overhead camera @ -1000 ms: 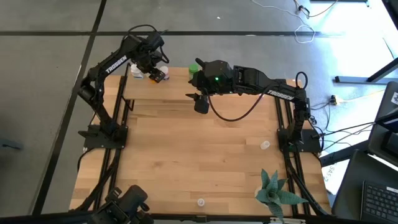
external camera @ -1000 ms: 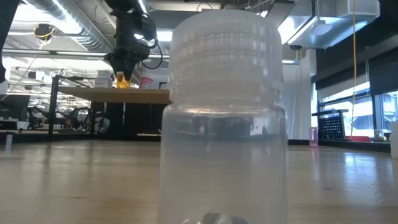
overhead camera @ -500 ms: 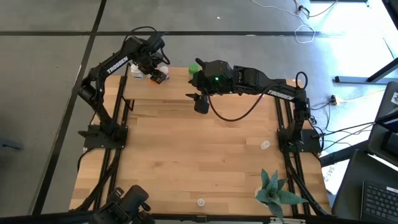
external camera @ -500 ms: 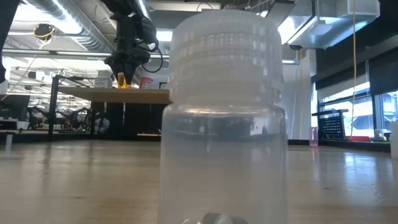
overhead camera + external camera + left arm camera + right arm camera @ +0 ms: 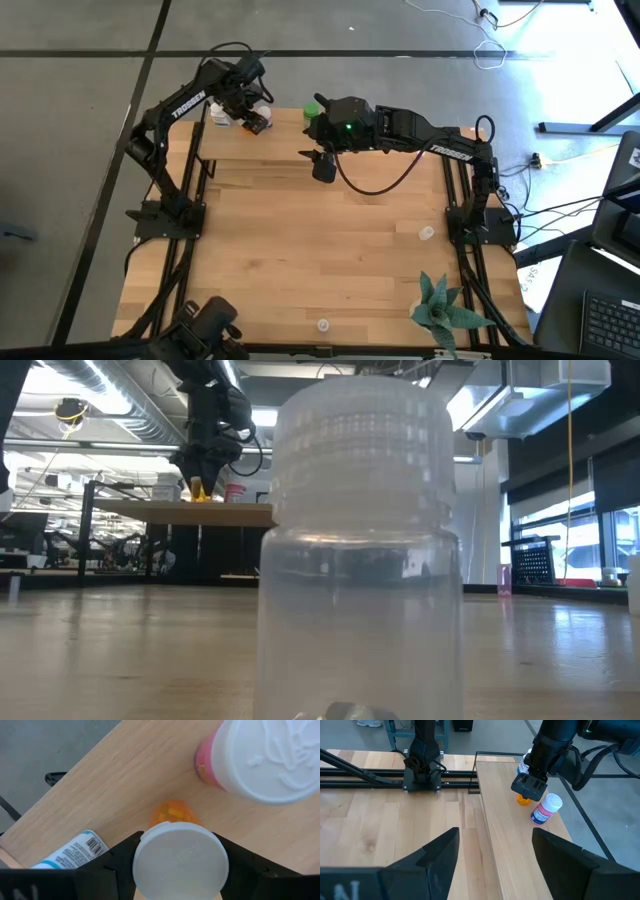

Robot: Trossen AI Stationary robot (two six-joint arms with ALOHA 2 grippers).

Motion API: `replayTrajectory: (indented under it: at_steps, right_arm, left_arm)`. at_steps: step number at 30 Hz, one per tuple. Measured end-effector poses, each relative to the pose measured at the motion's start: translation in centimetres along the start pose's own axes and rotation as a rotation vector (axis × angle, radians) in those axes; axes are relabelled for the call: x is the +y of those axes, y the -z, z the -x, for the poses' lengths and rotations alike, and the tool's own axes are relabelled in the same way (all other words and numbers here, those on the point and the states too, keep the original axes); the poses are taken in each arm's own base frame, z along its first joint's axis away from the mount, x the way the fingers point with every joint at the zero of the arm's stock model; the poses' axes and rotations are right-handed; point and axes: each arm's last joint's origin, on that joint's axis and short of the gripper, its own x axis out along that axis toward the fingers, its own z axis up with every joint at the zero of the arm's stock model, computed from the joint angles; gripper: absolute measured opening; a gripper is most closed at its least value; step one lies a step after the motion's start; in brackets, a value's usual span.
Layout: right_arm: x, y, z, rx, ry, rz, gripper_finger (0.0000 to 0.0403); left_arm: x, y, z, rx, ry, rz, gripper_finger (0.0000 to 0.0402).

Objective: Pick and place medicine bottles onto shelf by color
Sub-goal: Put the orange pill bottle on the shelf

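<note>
Progress looks partial: the left gripper [image 5: 529, 786] holds an orange bottle [image 5: 172, 814] by its white cap over the shelf [image 5: 505, 845], with a pink bottle [image 5: 546, 808] standing just beside it and a white labelled bottle [image 5: 67, 854] lying close on its other side. The right gripper [image 5: 495, 857] hangs empty with its fingers spread wide, further along the same shelf. Clear bottles [image 5: 427, 233] well away on the table [image 5: 300, 260] are, I judge, still to be shelved.

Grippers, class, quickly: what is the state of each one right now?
Left gripper: shut on the orange bottle, over the shelf.
Right gripper: open, holding nothing, above the shelf.
</note>
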Motion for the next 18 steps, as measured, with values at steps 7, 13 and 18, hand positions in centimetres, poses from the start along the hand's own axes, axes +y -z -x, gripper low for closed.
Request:
replayTrajectory:
  at_steps: [7, 13, 18]
  right_arm:
    - [0.01, 0.0, 0.0, 0.0, 0.0, -0.001, 0.0252]
    - [0.0, 0.0, 0.0, 0.0, 0.0, -0.001, 0.0252]
    - [0.0, 0.0, 0.0, 0.0, 0.0, -0.001, 0.0252]
  left_arm:
    - [0.45, 0.02, -0.04, -0.001, 0.039, 0.015, 0.0208]
    - [0.45, 0.02, -0.03, -0.001, 0.033, 0.005, 0.0208]
    - [0.46, -0.11, 0.0, -0.014, 0.029, 0.011, 0.0208]
